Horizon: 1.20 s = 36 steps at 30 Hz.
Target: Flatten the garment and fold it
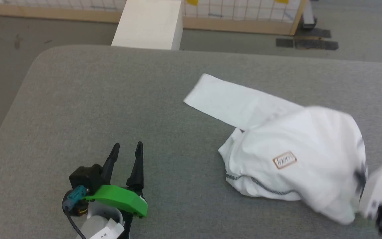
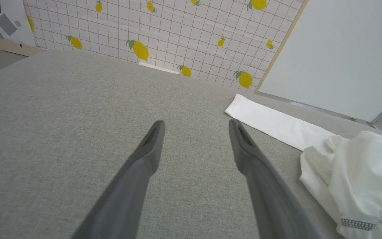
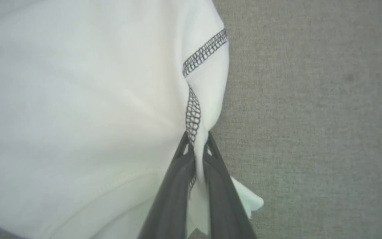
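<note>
The garment (image 1: 297, 156), a white T-shirt with dark zigzag stitching and a small brown-bordered patch, lies bunched on the right of the grey table (image 1: 111, 106), one sleeve stretched flat toward the far left. My right gripper (image 3: 196, 139) is shut on a stitched fold of the garment (image 3: 78, 99), the cloth pinched between its dark fingers. In the head view the right arm (image 1: 381, 191) is a blurred pale shape at the shirt's right edge. My left gripper (image 1: 127, 147) stands open over bare table, well left of the shirt. The left wrist view shows its fingers (image 2: 151, 146) apart with the garment (image 2: 360, 176) off to the right.
A rigid white box (image 1: 149, 23) stands beyond the table's far edge. Behind it runs a wood-framed panel with a grid and lemon print (image 2: 177, 36). Dark mats (image 1: 305, 39) lie on the floor at the far right. The table's rounded corner (image 1: 41, 56) is at far left.
</note>
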Motion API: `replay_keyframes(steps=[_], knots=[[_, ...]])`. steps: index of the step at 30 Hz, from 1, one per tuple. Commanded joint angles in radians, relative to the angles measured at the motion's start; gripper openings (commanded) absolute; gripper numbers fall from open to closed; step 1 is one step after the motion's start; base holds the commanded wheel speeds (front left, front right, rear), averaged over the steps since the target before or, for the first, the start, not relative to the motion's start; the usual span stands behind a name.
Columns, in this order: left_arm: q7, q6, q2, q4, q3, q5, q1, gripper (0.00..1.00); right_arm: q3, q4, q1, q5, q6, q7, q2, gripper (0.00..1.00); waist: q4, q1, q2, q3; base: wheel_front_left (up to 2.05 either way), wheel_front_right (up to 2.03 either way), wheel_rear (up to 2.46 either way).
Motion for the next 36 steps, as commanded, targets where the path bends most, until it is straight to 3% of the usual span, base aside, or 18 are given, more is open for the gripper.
replay_keyframes(steps=[1, 4, 8, 9, 10, 17, 20, 25, 28, 32, 36], knots=[[-0.005, -0.003, 0.004, 0.001, 0.004, 0.002, 0.01, 1.0, -0.022, -0.02, 0.055, -0.012, -0.002, 0.01, 0.038, 0.0, -0.042, -0.0001, 0.0085, -0.049, 0.0, 0.0, 0.0], [-0.001, -0.004, 0.011, 0.003, 0.003, -0.003, 0.021, 1.0, -0.061, -0.074, 0.191, -0.037, -0.002, 0.039, 0.137, 0.0, -0.052, -0.0001, 0.0085, -0.067, 0.0, 0.0, 0.0], [0.01, -0.003, 0.014, 0.002, 0.0, -0.01, 0.034, 1.0, -0.072, -0.098, 0.244, -0.047, -0.002, 0.003, 0.19, 0.0, -0.063, -0.0001, 0.0085, -0.084, 0.0, 0.0, 0.0], [0.012, -0.003, 0.014, 0.002, -0.001, -0.012, 0.036, 1.0, -0.065, -0.102, 0.244, -0.049, -0.002, -0.013, 0.195, 0.95, -0.065, -0.0001, 0.0085, -0.086, 0.0, 0.0, 0.0], [0.015, -0.004, 0.014, 0.001, -0.002, -0.015, 0.038, 1.0, -0.064, -0.106, 0.241, -0.046, -0.002, -0.031, 0.198, 1.0, -0.068, -0.0001, 0.0085, -0.09, 0.0, 0.0, 0.0], [0.056, -0.004, -0.001, -0.009, -0.009, -0.064, 0.046, 1.0, -0.154, -0.194, 0.16, 0.02, -0.002, -0.24, 0.207, 1.0, -0.084, -0.0001, 0.0085, -0.124, 0.0, 0.0, 0.0], [0.13, 0.007, -0.017, -0.017, -0.034, -0.106, 0.031, 1.0, -0.206, -0.22, 0.144, 0.008, -0.002, -0.279, 0.207, 1.0, -0.091, -0.0001, 0.0085, -0.129, 0.0, 0.0, 0.0], [0.389, 0.029, -0.034, -0.024, -0.17, -0.178, -0.063, 1.0, -0.235, -0.233, 0.143, -0.021, -0.002, -0.27, 0.207, 1.0, -0.106, -0.0001, 0.0085, -0.108, 0.0, 0.0, 0.0], [0.62, 0.103, -0.037, -0.021, -0.294, -0.211, -0.146, 1.0, -0.212, -0.22, 0.135, -0.016, -0.002, -0.26, 0.207, 1.0, -0.138, -0.0001, 0.0085, -0.081, 0.0, 0.0, 0.0], [0.795, 0.168, -0.035, 0.028, -0.417, -0.141, -0.23, 1.0, -0.181, -0.2, 0.119, -0.006, -0.002, -0.268, 0.207, 1.0, -0.176, -0.0001, 0.0085, -0.046, 0.0, 0.0, 0.0], [0.855, 0.178, -0.03, 0.092, -0.465, -0.095, -0.284, 1.0, -0.165, -0.179, 0.102, 0.007, -0.002, -0.284, 0.207, 1.0, -0.222, -0.0001, 0.0085, -0.012, 0.0, 0.0, 0.0]])
